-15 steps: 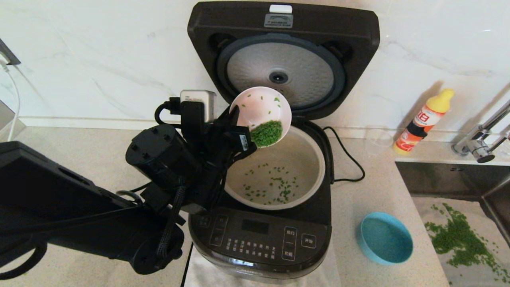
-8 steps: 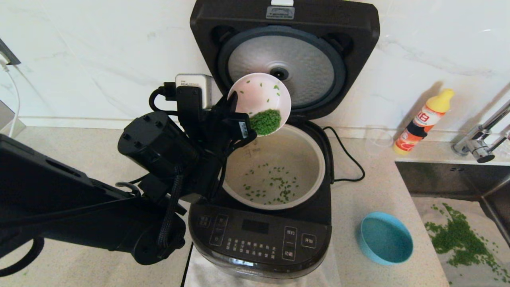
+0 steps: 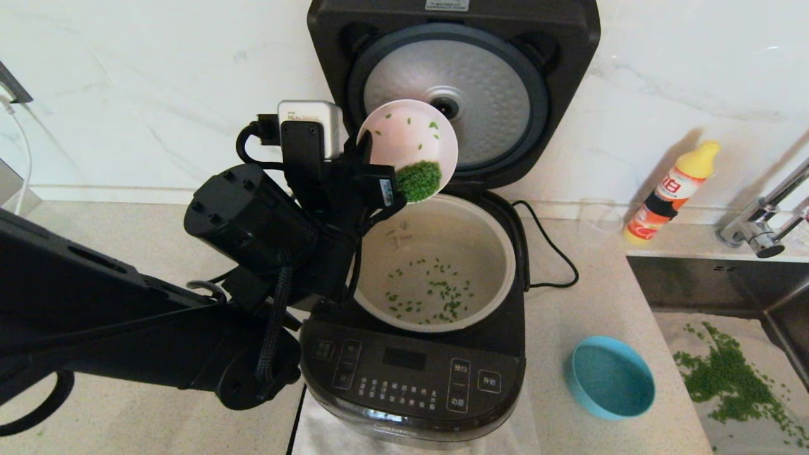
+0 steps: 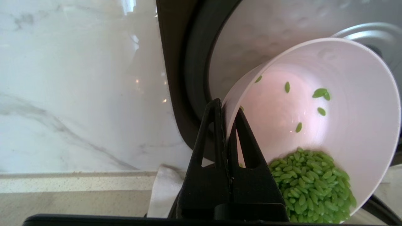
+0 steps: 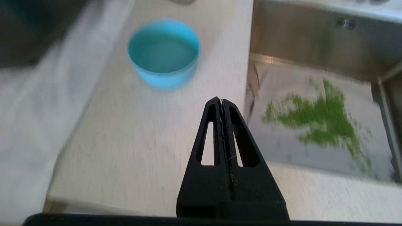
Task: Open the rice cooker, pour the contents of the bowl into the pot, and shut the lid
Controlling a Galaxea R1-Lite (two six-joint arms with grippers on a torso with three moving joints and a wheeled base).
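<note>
While the left gripper (image 4: 224,105) pinches its near-left rim, the bowl (image 3: 408,146) hangs tilted above the pot's (image 3: 499,243) far edge.
Smooth pink walls, green grains (image 3: 418,180) heaped low; glossy black rice cooker (image 3: 411,373), dimpled silver lid (image 3: 452,101) upright; right gripper (image 5: 222,102) pressed together.

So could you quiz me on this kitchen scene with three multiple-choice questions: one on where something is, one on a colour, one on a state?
1. Where is the pink bowl?
A. On the counter
B. Tilted above the pot
C. In the sink

2. What colour is the empty bowl beside the rice cooker?
A. Blue
B. Red
C. White

3. How is the lid?
A. Latched shut
B. Removed
C. Swung open

Answers: 1 B, the left gripper pinches its rim over the pot, green grains heaped at its low edge. 2 A, it is plainly blue. 3 C, its dimpled silver underside faces us.
</note>
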